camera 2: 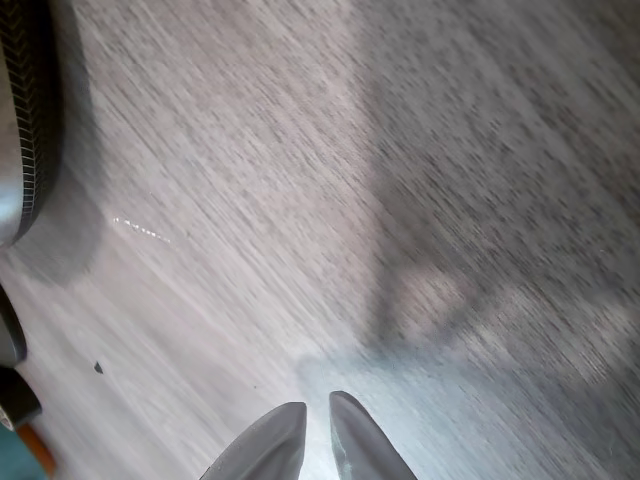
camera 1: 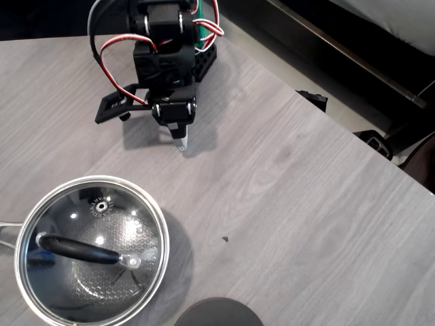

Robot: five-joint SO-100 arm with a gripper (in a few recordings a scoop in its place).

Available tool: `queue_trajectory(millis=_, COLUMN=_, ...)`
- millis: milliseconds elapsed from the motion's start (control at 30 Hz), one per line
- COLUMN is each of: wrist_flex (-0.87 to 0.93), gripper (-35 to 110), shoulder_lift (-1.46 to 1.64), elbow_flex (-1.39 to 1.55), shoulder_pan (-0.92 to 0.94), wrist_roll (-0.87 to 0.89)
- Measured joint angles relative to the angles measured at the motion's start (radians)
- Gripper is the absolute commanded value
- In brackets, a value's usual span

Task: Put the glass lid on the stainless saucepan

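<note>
From my seat the gripper (camera 1: 181,138) hangs just in front of the arm's base, its two pale fingers (camera 2: 262,447) drawn almost together with only a thin slit between the tips, and nothing between them; I see the same in the wrist view, where the tips point at bare table (camera 2: 380,180). Around the fingers the wood-grain surface is free of clutter, so nothing stands between the gripper and the pan. In the overhead view the saucepan (camera 1: 27,299) sits well apart from the gripper, toward the lower left corner, and the glass lid (camera 1: 92,248) already rests on it, rim on rim, with its black bar handle (camera 1: 78,249) lying slantwise across the middle and the small vent hole (camera 1: 100,204) near the upper edge. Through the glass I can make out the dark honeycomb floor of the pan. The pan's thin metal handle (camera 1: 5,234) pokes out at the left edge of the picture. Just right of the pan, at the bottom edge, a dark grey disc (camera 1: 219,313) is partly cut off. A tiny dark speck (camera 1: 225,238) lies on the table above the disc in the picture. The table is grey, light-grained laminate; beyond its slanted far edge runs a pale floor strip (camera 1: 319,68) and dark furniture I cannot identify.
</note>
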Motion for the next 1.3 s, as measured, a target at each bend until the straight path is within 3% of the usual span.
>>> queue_trajectory(millis=1300, wrist_flex=0.012, gripper=0, shoulder_lift=0.000, elbow_flex=0.002, shoulder_pan=0.008, wrist_roll=0.014)
